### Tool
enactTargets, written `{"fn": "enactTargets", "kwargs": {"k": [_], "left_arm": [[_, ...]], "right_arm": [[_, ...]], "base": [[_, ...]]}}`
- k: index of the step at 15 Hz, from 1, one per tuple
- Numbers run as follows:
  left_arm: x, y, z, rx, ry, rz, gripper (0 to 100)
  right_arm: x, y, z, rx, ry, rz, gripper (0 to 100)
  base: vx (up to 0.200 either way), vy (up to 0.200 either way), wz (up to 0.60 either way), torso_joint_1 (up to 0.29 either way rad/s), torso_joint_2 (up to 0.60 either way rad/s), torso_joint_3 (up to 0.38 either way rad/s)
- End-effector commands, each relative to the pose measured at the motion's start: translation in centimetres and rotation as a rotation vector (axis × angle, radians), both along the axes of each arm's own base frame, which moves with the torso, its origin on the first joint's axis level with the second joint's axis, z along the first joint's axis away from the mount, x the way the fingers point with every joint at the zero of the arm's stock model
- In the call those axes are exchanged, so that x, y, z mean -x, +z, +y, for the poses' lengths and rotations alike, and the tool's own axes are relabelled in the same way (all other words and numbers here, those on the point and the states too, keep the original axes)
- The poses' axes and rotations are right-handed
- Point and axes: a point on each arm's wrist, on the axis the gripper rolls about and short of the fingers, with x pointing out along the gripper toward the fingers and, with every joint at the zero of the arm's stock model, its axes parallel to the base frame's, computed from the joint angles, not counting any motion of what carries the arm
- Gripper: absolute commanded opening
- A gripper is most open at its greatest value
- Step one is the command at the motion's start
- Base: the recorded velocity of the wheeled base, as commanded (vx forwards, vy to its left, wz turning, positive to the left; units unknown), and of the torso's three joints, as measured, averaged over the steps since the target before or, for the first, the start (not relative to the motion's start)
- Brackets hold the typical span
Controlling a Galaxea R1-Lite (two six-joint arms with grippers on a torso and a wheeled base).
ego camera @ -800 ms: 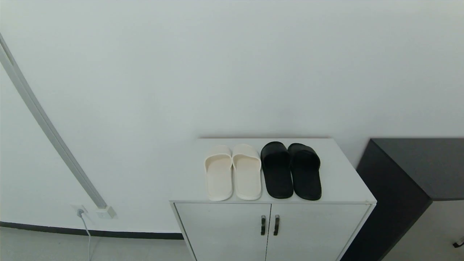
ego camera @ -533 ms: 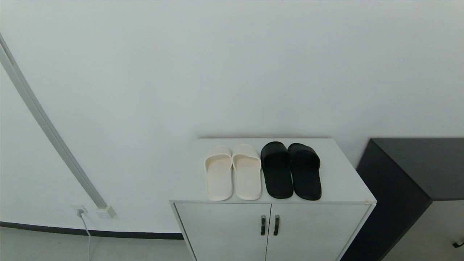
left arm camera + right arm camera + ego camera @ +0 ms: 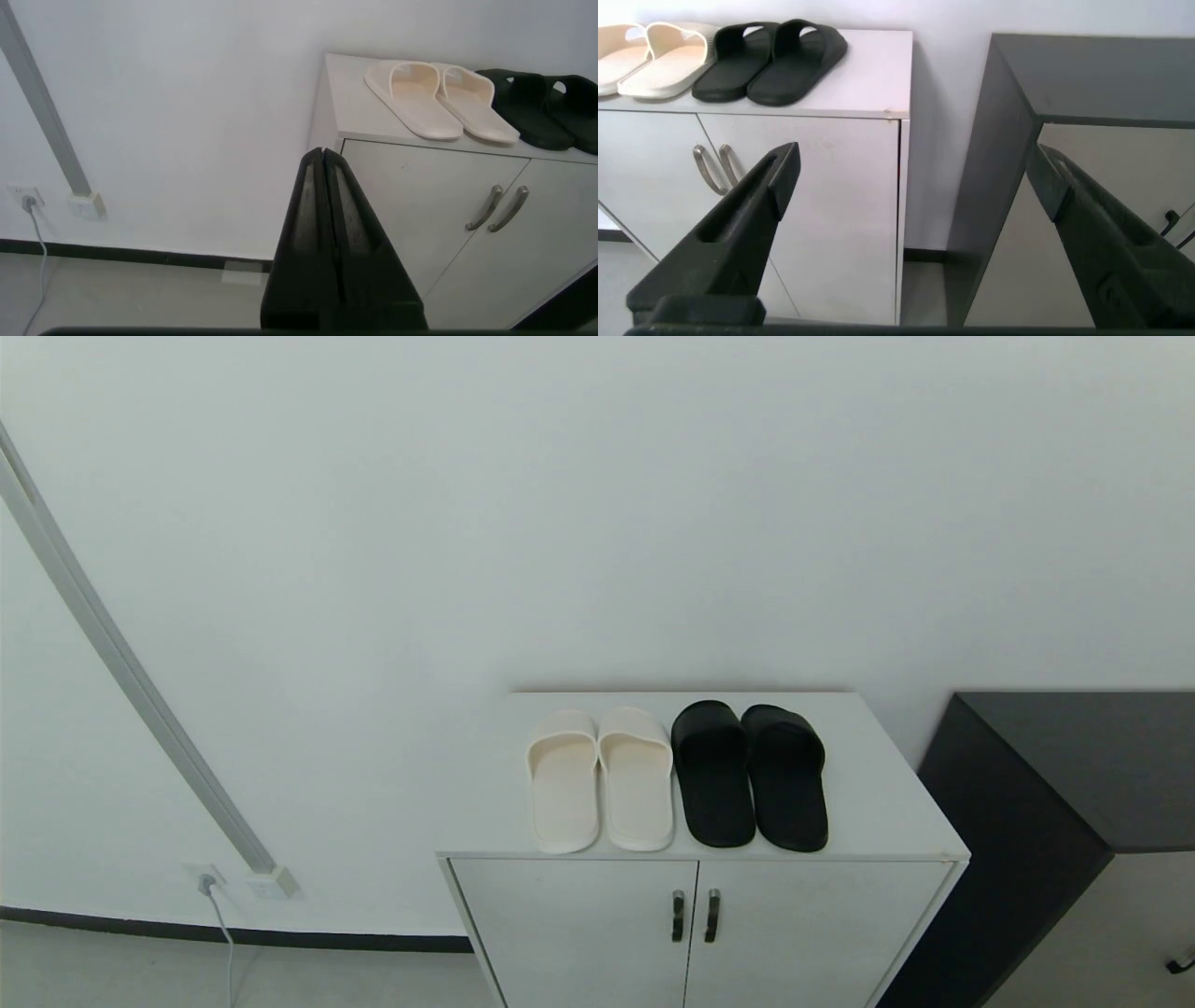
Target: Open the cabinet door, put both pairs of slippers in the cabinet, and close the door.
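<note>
A white cabinet (image 3: pixel 887 807) stands against the wall with both doors closed, two dark handles (image 3: pixel 695 915) meeting at the middle. On its top lie a cream pair of slippers (image 3: pixel 600 780) and, to their right, a black pair of slippers (image 3: pixel 752 775), toes toward the wall. In the left wrist view my left gripper (image 3: pixel 324 159) is shut, fingers pressed together, held low in front of the cabinet (image 3: pixel 411 187) and off its left side. In the right wrist view my right gripper (image 3: pixel 915 173) is open wide, facing the cabinet's right edge and the gap beside it.
A black cabinet (image 3: pixel 1046 803) stands close on the right of the white one, also seen as a dark cabinet (image 3: pixel 1083 103) in the right wrist view. A wall socket with a cable (image 3: pixel 207 882) and a slanted grey conduit (image 3: pixel 121 663) are on the left wall.
</note>
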Motion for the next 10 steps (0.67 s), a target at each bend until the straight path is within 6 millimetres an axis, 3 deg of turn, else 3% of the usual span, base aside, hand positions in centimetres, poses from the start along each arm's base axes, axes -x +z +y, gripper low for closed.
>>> {"fn": "enactTargets", "kwargs": {"k": [1, 10], "left_arm": [[0.0, 0.0, 0.0, 0.0, 0.001, 0.0, 0], [0.0, 0.0, 0.0, -0.001, 0.001, 0.0, 0]], "right_arm": [[-0.01, -0.01, 0.0, 0.003, 0.002, 0.001, 100], [-0.01, 0.0, 0.02, 0.031, 0.008, -0.002, 100]], "base": [[0.0, 0.0, 0.0, 0.0, 0.0, 0.0], [0.0, 0.0, 0.0, 0.0, 0.0, 0.0]]}}
